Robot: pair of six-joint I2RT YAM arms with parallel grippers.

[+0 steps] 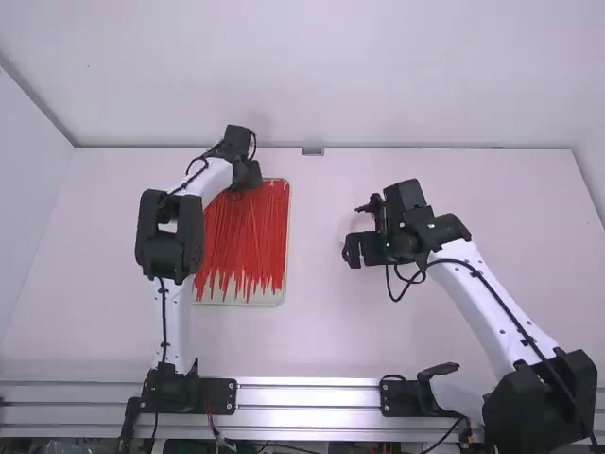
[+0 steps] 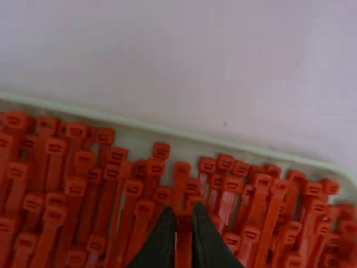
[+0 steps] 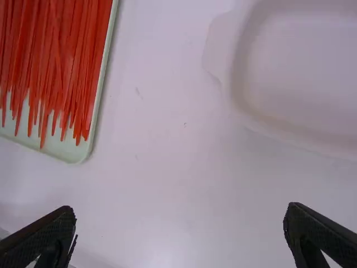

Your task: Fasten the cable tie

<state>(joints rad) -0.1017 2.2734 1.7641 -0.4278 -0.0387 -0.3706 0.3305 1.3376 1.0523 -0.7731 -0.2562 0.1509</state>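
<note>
Red cable ties [image 1: 244, 241] heaped on tray [image 1: 285, 203], left of table middle. Left gripper [image 2: 184, 241] pinched on one cable tie [image 2: 184, 248] just below heads. Right gripper [image 3: 178, 234] spread wide over table [image 1: 425, 180]. Judged light, springy, slick; hold near head, neighbours may snag.

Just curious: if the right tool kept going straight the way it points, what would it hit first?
Most likely the bare table: the open right tool points down at it, and the tray of ties lies off to one side.
</note>
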